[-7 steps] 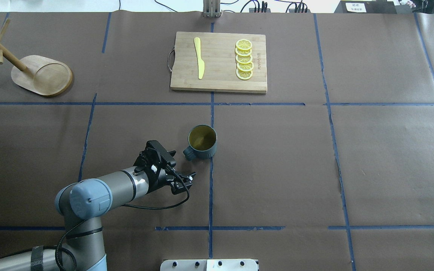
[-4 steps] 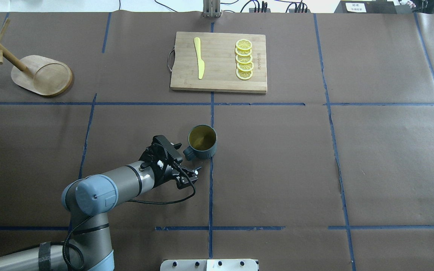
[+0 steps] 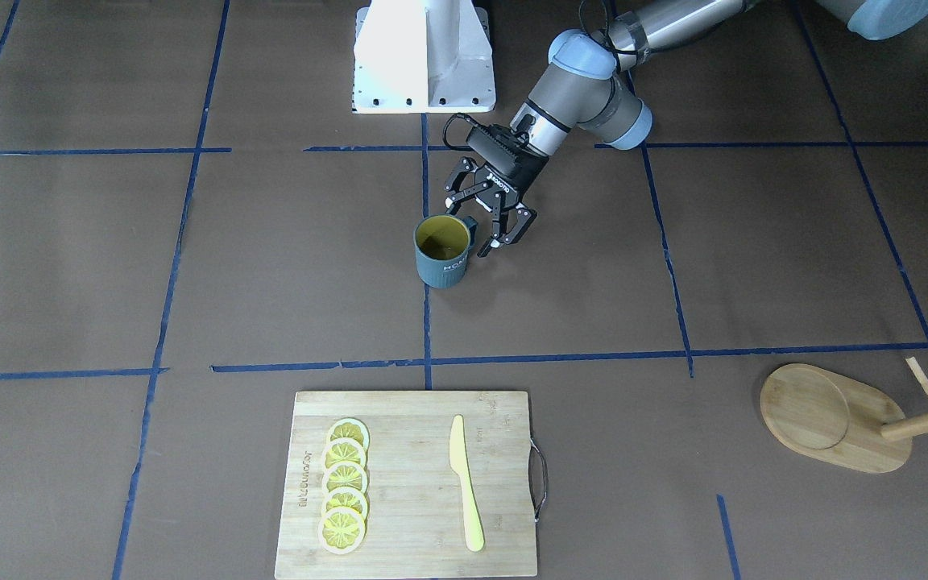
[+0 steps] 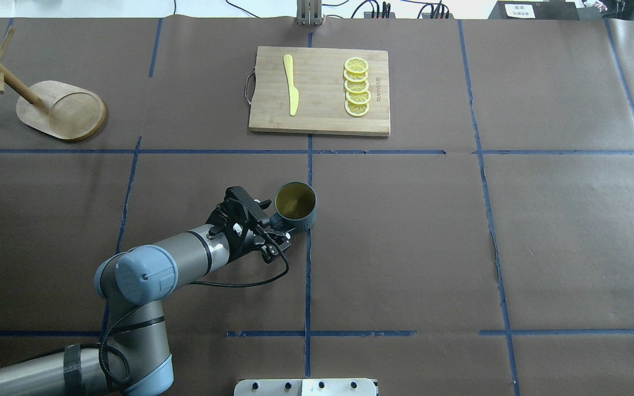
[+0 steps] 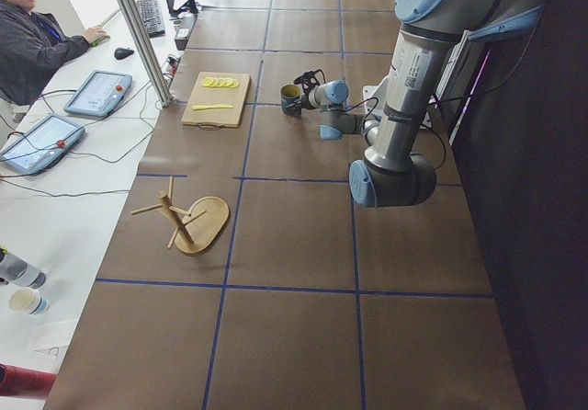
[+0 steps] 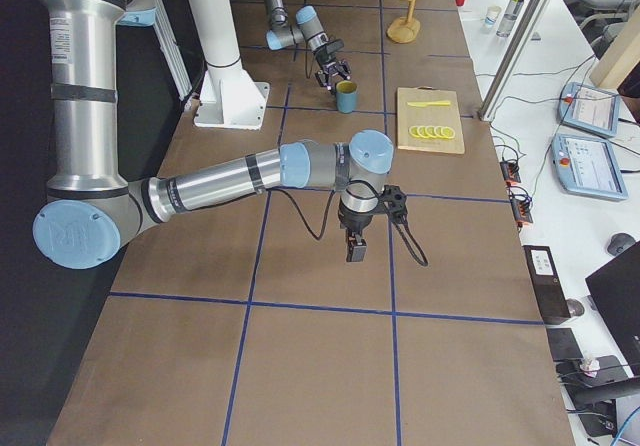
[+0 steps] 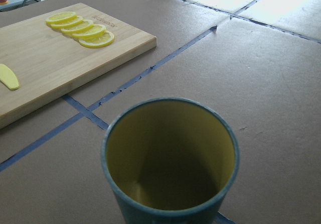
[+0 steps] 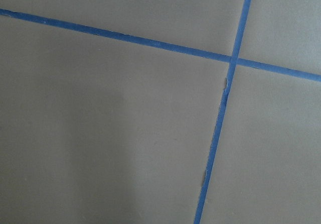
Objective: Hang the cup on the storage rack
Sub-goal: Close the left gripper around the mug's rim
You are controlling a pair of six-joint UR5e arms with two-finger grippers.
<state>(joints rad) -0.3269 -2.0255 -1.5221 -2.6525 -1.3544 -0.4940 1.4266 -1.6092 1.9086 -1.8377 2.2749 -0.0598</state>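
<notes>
The dark teal cup [image 4: 295,206] stands upright near the table's middle, yellow-olive inside, its handle towards my left arm. It also shows in the front view [image 3: 441,256] and fills the bottom of the left wrist view [image 7: 170,158]. My left gripper [image 4: 274,221] is open, with its fingers on either side of the cup's handle, and shows open in the front view [image 3: 490,234] too. The bamboo storage rack [image 4: 61,110] stands at the far left, with no cup on its pegs. My right gripper [image 6: 355,251] hangs above bare table in the right side view only; I cannot tell its state.
A bamboo cutting board [image 4: 320,118] with a yellow knife [image 4: 291,85] and a row of lemon slices [image 4: 356,88] lies beyond the cup. Blue tape lines cross the brown table cover. An operator [image 5: 32,42] sits past the far edge.
My left gripper has moved forward and right to the cup, and its fingers now flank the handle. The cup has not moved.
</notes>
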